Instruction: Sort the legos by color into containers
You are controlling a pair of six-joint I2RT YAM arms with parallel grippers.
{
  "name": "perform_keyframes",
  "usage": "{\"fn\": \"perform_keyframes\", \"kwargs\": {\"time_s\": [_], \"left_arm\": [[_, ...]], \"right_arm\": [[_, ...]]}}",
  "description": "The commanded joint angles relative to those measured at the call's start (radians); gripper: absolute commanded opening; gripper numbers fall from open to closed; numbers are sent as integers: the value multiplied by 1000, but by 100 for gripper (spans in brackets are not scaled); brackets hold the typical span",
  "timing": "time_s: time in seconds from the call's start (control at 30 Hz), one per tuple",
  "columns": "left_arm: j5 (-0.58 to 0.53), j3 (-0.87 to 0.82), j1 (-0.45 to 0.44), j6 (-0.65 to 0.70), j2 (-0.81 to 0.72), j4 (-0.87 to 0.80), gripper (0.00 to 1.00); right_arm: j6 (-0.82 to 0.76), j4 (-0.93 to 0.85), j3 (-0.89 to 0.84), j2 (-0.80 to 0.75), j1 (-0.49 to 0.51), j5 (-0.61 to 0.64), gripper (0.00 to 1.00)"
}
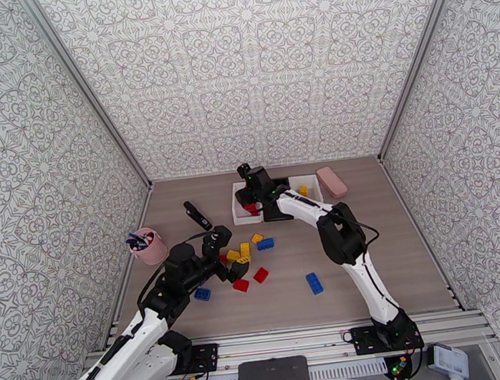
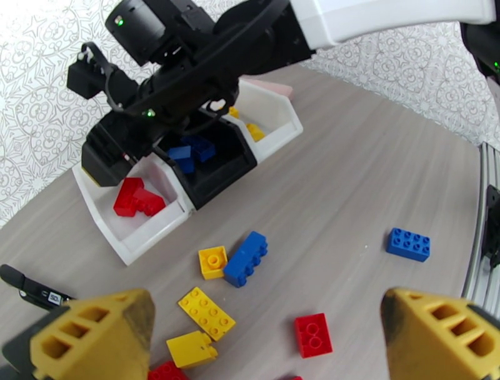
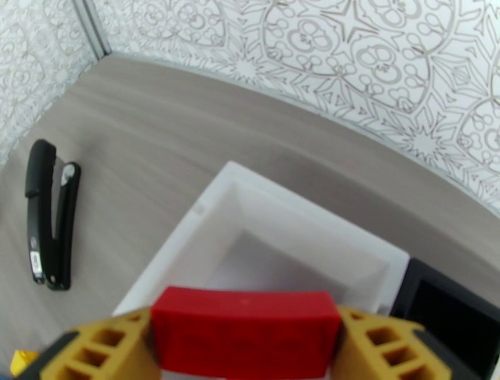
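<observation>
The fingers (image 3: 106, 350) of your right gripper (image 3: 247, 353) pinch a red lego (image 3: 245, 322) by its ends over the left white tray (image 3: 206, 212). That tray stands at the middle of the tabletop's far edge and has other red legos (image 2: 137, 200) in it. Touching it on the right is the black tray (image 2: 219, 181) with blue legos (image 2: 190, 153), then the second white tray (image 2: 281, 122) with yellow legos (image 2: 253, 131). Your left gripper (image 2: 269, 340) hangs with its fingers (image 2: 94, 337) spread wide and nothing between them, over loose legos at the tabletop's middle: a yellow square brick (image 2: 212, 262) touching a long blue brick (image 2: 247, 258), and a red brick (image 2: 312, 334) nearer you. A lone blue brick (image 2: 408, 244) lies apart to the right. A black stapler (image 3: 47, 215) lies left of the trays.
</observation>
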Motion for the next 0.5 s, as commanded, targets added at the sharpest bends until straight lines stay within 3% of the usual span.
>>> {"fn": "perform_keyframes", "kwargs": {"time_s": [0.0,0.13,0.2,0.33,0.47], "left_arm": [[3,-11,14,-4,-14,19,100],[61,-11,39,10,-6,22,100],[107,-10,49,39,-6,18,100],[210,-7,60,148,-4,-7,100],[232,5,68,172,0,-33,100]], "right_arm": [[-33,-3,-50,-136,-4,22,78],[-65,39,-215,-257,-6,19,82],[-128,64,-316,-333,-12,-55,83],[-421,40,-493,-473,-28,-277,86],[-631,-162,-523,-535,-34,-287,88]]}}
